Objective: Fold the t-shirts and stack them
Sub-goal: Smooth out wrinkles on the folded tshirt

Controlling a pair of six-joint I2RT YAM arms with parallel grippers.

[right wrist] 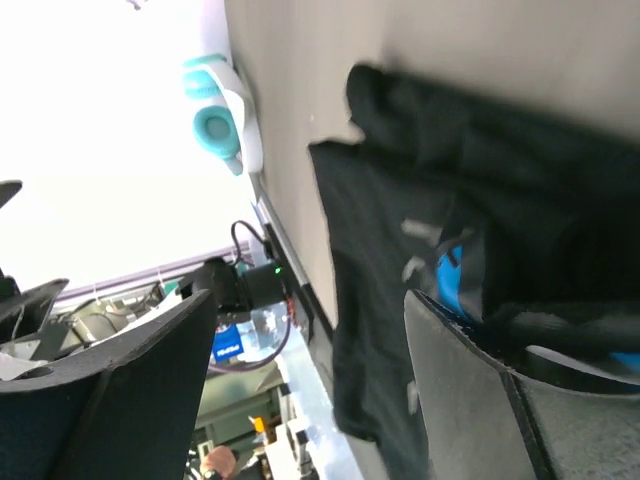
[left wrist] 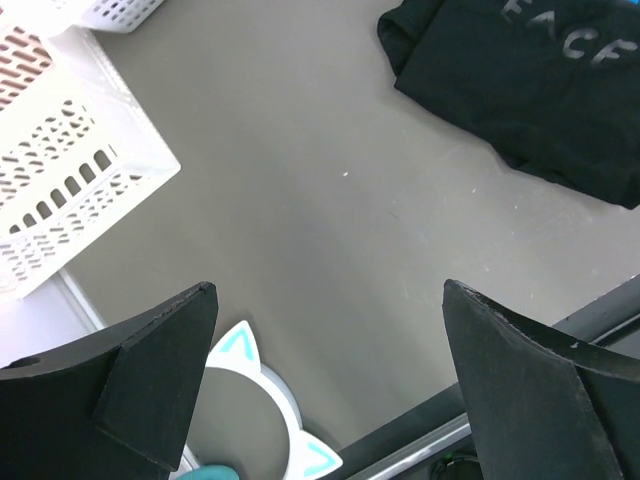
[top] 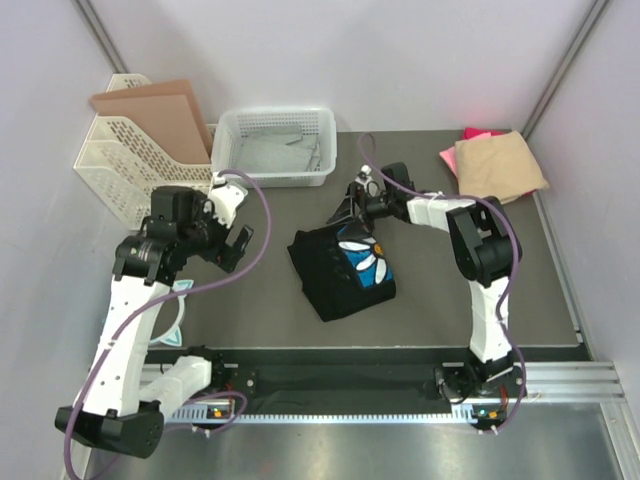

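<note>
- Mid-fold: the black t-shirt lies on the grey table just on the near side of the white mesh basket. It is gathered into a rough, lopsided packet with its blue-and-white print facing up. The uneven edges suggest the fold is not finished.
- The right gripper hangs between the basket and the shirt's far edge, jaws spread wide. Its own camera shows the dark shirt under and beside the fingers, with nothing visibly pinched between them. It looks poised to take that far edge and bring it over toward the robot.
- The left gripper, claw fully apart and empty, hovers over the table to the near left of the basket, well apart from the shirt. It is probably held back there to leave the other arm room.
- To the right of the basket, at the table's far corner, the tan t-shirt sits neatly folded. It appears to rest on the pink t-shirt, of which only an edge shows. This is evidently the stack the black one should join.
- Left of the basket, a white file rack holds brown cardboard sheets, out of the arms' way.
- Further toward the robot on that side, a small white-and-teal cat-eared object sits at the table's edge. What it is for cannot be told.
</note>
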